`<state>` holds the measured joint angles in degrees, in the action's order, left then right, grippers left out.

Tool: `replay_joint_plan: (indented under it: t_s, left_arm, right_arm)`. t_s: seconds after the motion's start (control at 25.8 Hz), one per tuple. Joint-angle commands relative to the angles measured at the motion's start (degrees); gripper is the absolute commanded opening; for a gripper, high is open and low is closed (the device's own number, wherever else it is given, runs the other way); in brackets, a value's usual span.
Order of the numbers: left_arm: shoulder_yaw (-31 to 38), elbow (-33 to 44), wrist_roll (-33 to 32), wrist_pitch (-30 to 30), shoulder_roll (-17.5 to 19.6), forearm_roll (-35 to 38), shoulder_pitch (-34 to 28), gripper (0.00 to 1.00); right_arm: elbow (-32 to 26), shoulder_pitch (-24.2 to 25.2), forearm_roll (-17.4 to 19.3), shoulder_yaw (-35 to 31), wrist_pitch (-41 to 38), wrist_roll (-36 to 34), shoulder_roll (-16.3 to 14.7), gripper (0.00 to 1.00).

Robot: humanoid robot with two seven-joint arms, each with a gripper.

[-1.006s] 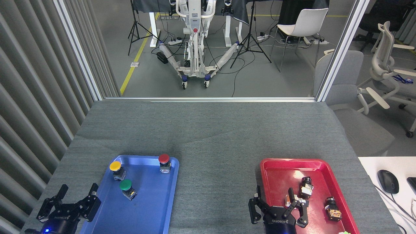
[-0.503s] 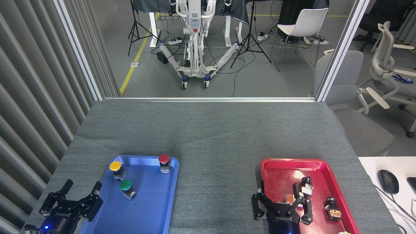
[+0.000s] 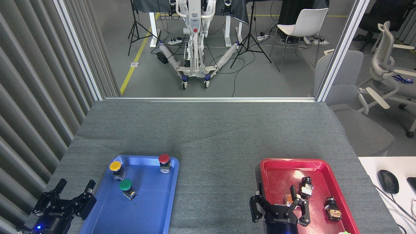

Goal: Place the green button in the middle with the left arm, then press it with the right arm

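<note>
Head view takes in a grey cloth tabletop (image 3: 208,130) whose bare middle (image 3: 217,182), between two trays, has nothing on it. On the left lies the blue tray (image 3: 152,214); on the right the red tray (image 3: 279,169), holding a few small dark parts. Low at the near edge, the left tool (image 3: 68,198) hangs just beside the blue tray's left rim, its jaws spread wide with nothing between them and a small blue light showing on its body. The right tool (image 3: 279,203) sits over the near-left corner of the red tray, fingers likewise splayed and gripping nothing.

Three push buttons stand upright in the blue tray: the green button (image 3: 126,188) toward the left side, the yellow button (image 3: 116,169) just beyond it, and the red button (image 3: 164,162) well apart at the far right corner.

Judging by this, the first step is barely begun: the green button is untouched in its tray. The next move asks the left tool to travel forward and to the right, over the rim, then close on the green cap or its block without nudging the yellow neighbour close behind it
</note>
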<state>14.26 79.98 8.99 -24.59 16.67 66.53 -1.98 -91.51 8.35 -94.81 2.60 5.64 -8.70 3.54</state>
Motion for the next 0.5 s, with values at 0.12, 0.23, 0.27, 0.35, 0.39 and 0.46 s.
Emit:
replay_joint_plan:
  t_s: [0.12,0.23,0.27,0.35,0.39,0.46]
  left_arm:
    - [-0.02,-0.44,-0.03,0.33,-0.68,0.0,0.31,1.0]
    - [0.16,-0.26,-0.03,0.69,-0.85,-0.18,0.31,1.0]
    - [0.16,-0.26,-0.03,0.77,-0.85,-0.27,0.31,1.0]
    - [0.16,-0.26,-0.03,0.77,-1.03,-0.44,0.22,1.0]
    - [0.07,-0.35,0.32,0.77,-1.29,-0.53,0.31,1.0]
    - [0.16,-0.61,1.64,0.77,-1.64,-0.44,0.22,1.0]
  right_arm:
    - [0.19,0.0,0.07,0.21,-0.98,2.72,0.06,1.0]
    - [0.1,0.0,0.07,0.21,-0.89,2.72,0.06,1.0]
    - [0.1,0.0,0.07,0.21,-0.89,2.72,-0.03,1.0]
    - [0.01,0.0,0.07,0.21,-0.89,2.72,-0.03,1.0]
    - [-0.08,0.09,0.07,0.12,-0.8,2.72,-0.03,1.0]
    - [-0.08,0.09,0.07,0.04,-0.8,2.64,-0.12,1.0]
